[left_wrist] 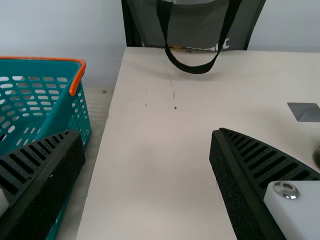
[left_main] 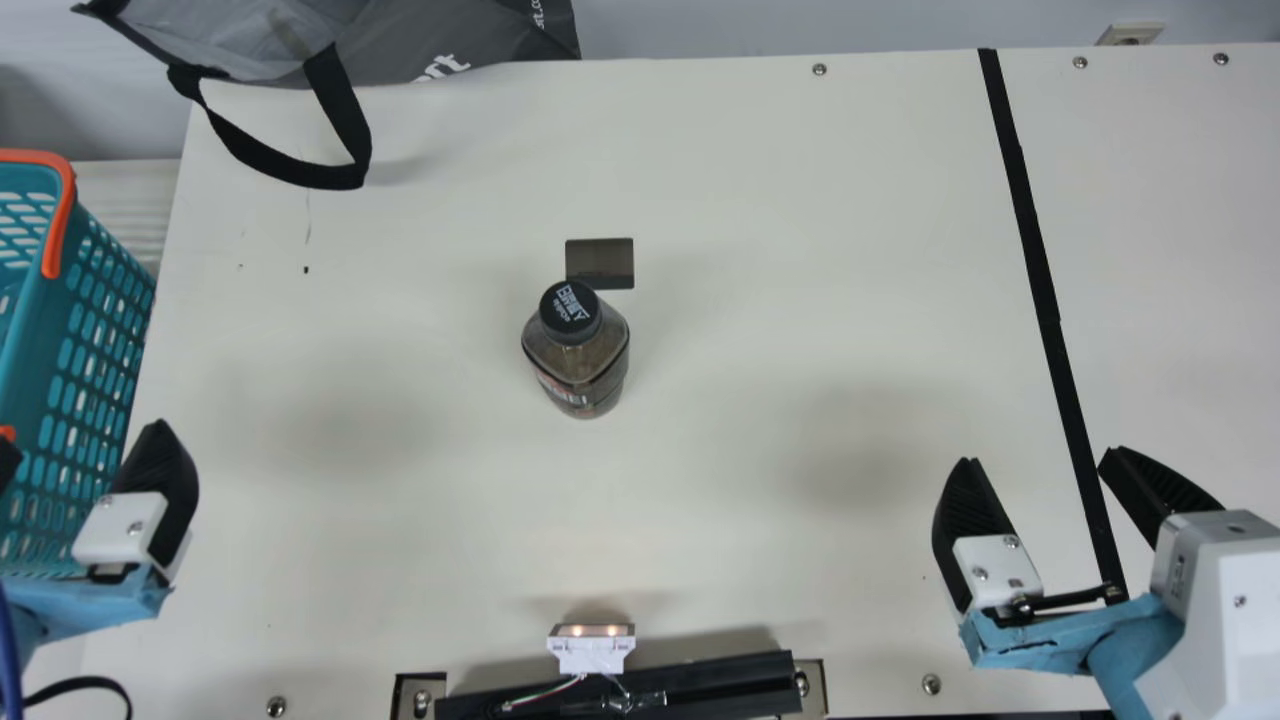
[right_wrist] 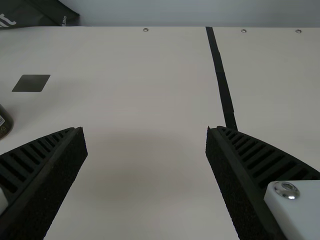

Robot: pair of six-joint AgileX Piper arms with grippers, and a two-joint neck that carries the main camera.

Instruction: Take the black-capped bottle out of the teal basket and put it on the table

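The black-capped bottle point(left_main: 577, 360) stands upright on the counter point(left_main: 700, 500), out of the teal basket point(left_main: 27, 370); the task appears complete. The left gripper point(left_wrist: 146, 131) is open and empty, left of the bottle; the right gripper point(left_main: 1041, 455) is open and empty, right of it.

Caution: a low inward sweep of either arm could strike the bottle and topple it. Lateral travel of the left gripper away from the bottle could catch the basket's lattice and drag it.

The counter is cream. A dark rectangle point(left_main: 600, 262) lies just behind the bottle; a black strip point(left_main: 1040, 270) runs well to its right. Beyond the bottle, at the far left, a grey bag point(left_main: 450, 30) drapes a black strap point(left_main: 340, 120) over the counter, before a pale wall point(left_main: 750, 25).
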